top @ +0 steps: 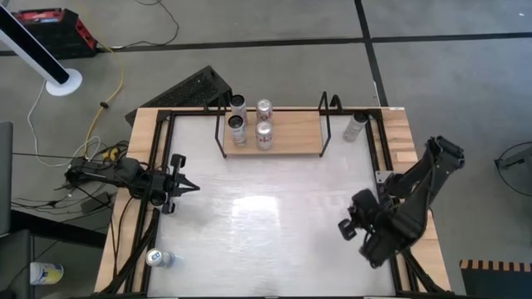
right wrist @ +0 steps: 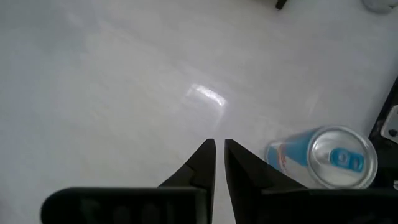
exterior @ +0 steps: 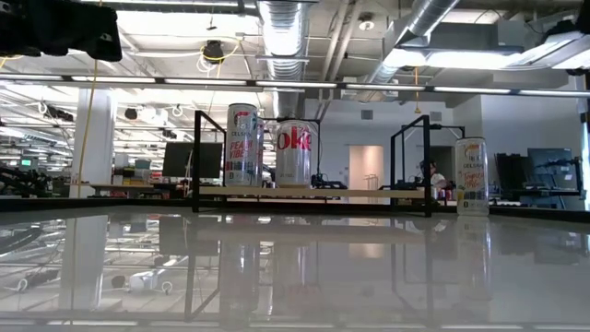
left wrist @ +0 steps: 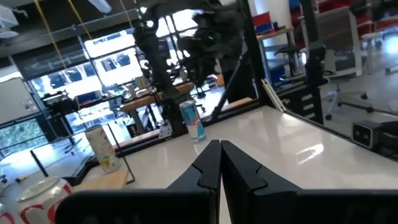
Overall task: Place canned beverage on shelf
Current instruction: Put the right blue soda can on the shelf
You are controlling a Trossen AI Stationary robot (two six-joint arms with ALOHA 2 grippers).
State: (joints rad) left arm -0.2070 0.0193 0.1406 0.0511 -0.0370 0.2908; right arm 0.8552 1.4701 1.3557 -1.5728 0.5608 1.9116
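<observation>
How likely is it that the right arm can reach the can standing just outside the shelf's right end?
Probably yes. The can stands alone beside the shelf, and bare tabletop lies between it and the right pincer; only the shelf's black frame and the table's black edge rail are close by.

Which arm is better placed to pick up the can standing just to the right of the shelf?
The right, probably. The can stands beside the shelf on the table's right side, where the right gripper hangs; the left gripper is near the left edge, much farther away.
</observation>
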